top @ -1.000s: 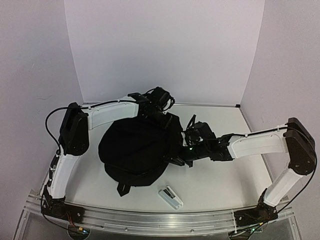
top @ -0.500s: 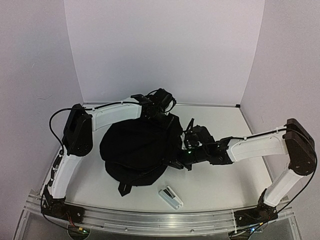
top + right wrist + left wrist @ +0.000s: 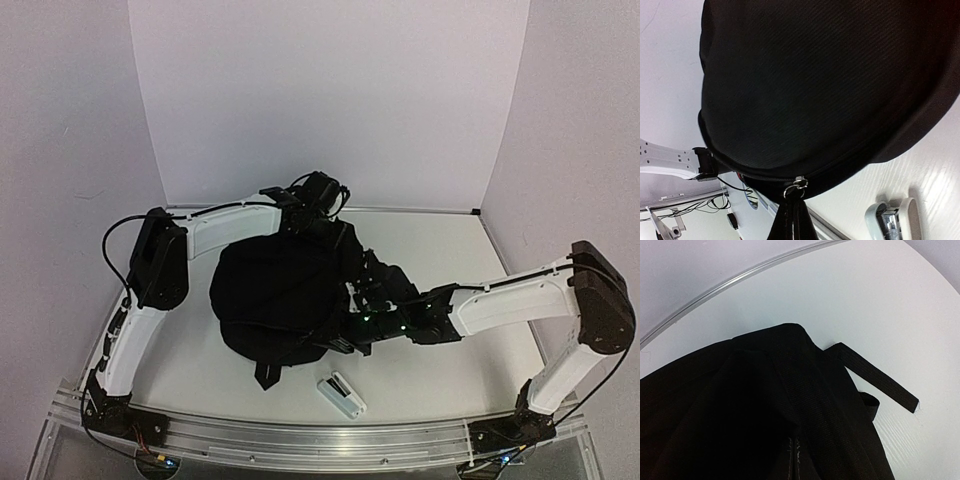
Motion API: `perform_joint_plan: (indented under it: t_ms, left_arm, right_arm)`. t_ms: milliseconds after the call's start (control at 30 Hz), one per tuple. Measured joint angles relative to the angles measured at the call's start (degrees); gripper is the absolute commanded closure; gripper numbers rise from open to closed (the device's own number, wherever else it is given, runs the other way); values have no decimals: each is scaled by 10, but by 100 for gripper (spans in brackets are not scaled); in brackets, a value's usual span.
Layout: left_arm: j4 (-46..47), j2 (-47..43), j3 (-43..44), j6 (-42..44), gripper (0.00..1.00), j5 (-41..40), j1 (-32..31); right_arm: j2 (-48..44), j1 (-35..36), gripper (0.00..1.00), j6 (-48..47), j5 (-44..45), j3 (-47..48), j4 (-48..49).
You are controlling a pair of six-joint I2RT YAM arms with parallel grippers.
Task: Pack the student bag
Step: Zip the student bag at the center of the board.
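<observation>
The student bag, a large black soft backpack, lies in the middle of the table. My left gripper is at its far top edge. In the left wrist view the left gripper is shut, pinching the bag's black fabric, and a loose strap trails onto the table. My right gripper is at the bag's near right edge. The right wrist view shows the right gripper shut on the zipper pull, just under its metal ring, with the bag bulging above.
A white and grey stapler lies on the table near the front, just below my right gripper, and shows again as the stapler in the right wrist view. White walls stand close behind and on both sides. A metal rail runs along the front edge.
My right gripper has moved left and nearer along the bag's edge with the zipper pull. The left gripper has shut on the bag's fabric, and the bag has shifted slightly to the right.
</observation>
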Motion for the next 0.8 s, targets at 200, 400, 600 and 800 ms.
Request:
perform_joint_plan:
  t_ms: [200,400,600,800]
  left_arm:
    - [34,8,12,1,100,11,13]
    - [43,35,43,-3,100,19,18]
    - [68,44,52,-16,73,43,27]
    - [125,-31,-61,-14,39,84,46]
  right_arm:
    - [13,20,100,17,14,28,15]
    - [63,26,100,33,36,62,37]
    - [91,34,85,40,51,85,48]
    - [89,61,65,34,40,85,49]
